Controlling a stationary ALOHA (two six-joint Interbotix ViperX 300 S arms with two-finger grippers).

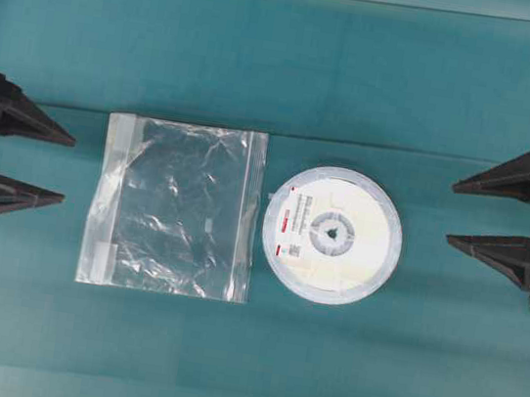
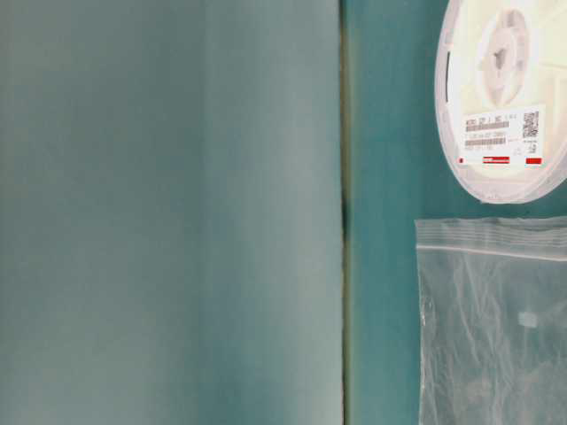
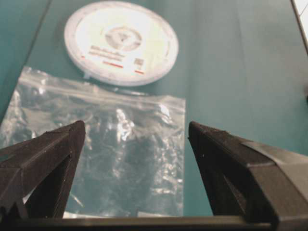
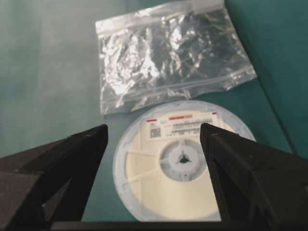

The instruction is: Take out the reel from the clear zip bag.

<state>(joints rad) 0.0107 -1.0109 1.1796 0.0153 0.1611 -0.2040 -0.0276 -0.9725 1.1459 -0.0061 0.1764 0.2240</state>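
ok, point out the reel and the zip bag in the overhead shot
reel (image 1: 332, 234): overhead view, on its grey hub.
clear zip bag (image 1: 179, 211): overhead view, middle of the crinkled panel.

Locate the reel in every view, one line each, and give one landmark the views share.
Overhead: the reel lies right of centre, beside the clear zip bag.
Table-level: top right corner, cut by the frame edge.
Left wrist: top, left of centre, beyond the bag.
Right wrist: bottom centre, seen between the open jaws.
Shared landmark: the bag's zip strip edge, facing the reel.
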